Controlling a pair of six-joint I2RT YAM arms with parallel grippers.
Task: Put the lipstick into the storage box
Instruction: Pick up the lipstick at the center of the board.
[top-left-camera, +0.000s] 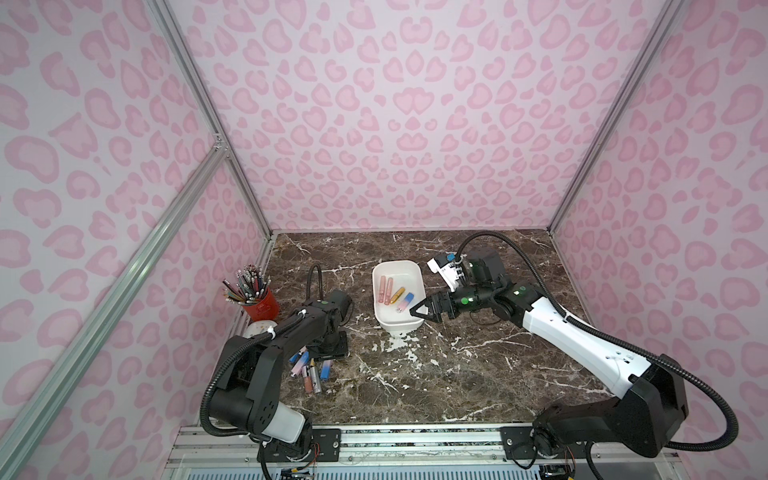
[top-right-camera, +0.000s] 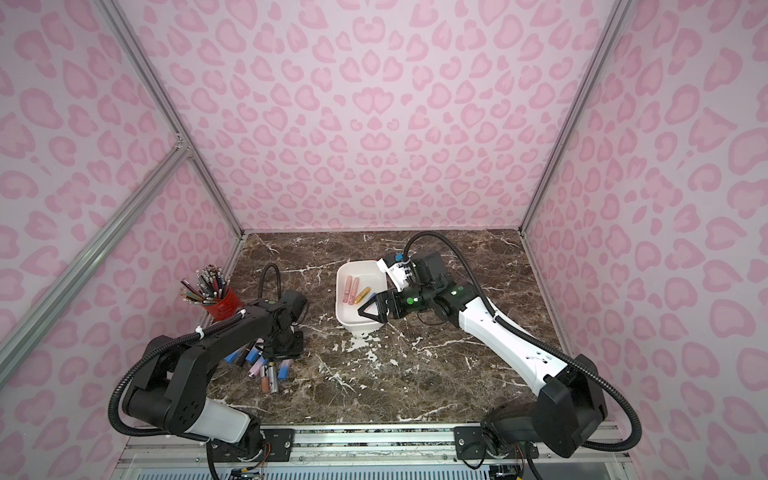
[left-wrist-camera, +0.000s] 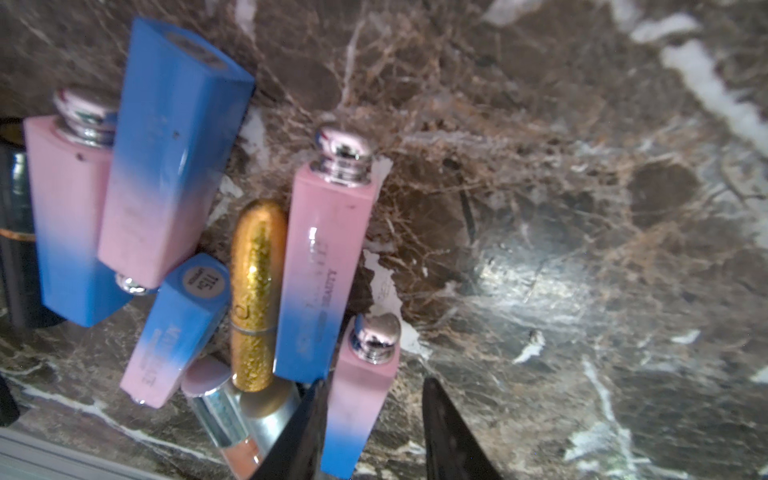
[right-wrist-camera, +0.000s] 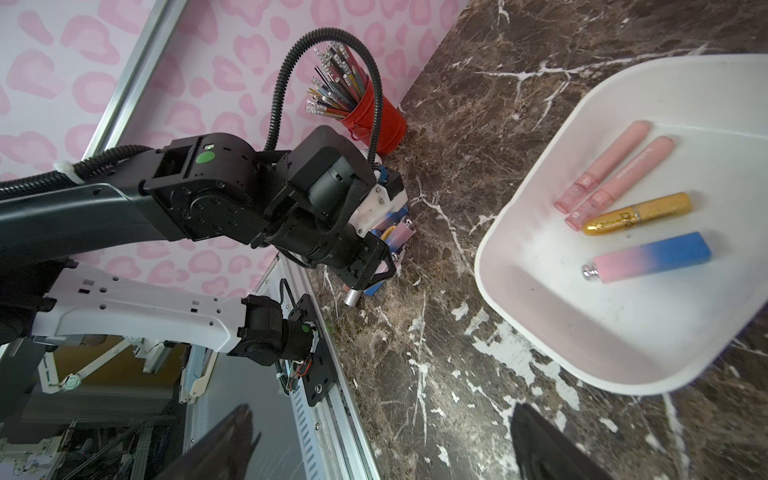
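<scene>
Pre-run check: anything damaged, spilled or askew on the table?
Yes: white scuffed patches mar the marble table just in front of the storage box, looking like worn surface rather than a spill. The unsorted lipsticks lie in a jumbled heap.

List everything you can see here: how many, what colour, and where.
storage box: one, white, mid-table
lip gloss tubes: two, pink, in the box
gold lipstick: one, gold, in the box
pink-to-blue lipstick: one, in the box
lipstick pile: five pink-to-blue, one gold, some silver or dark tubes, on the table under the left arm
pencil cup: one, red, full, by the left wall
white disc: one, beside the cup, unclear what
table: one, brown marble
left gripper: black, open, straddling the pile-edge lipstick
right gripper: black, open, empty, at the box's rim
</scene>
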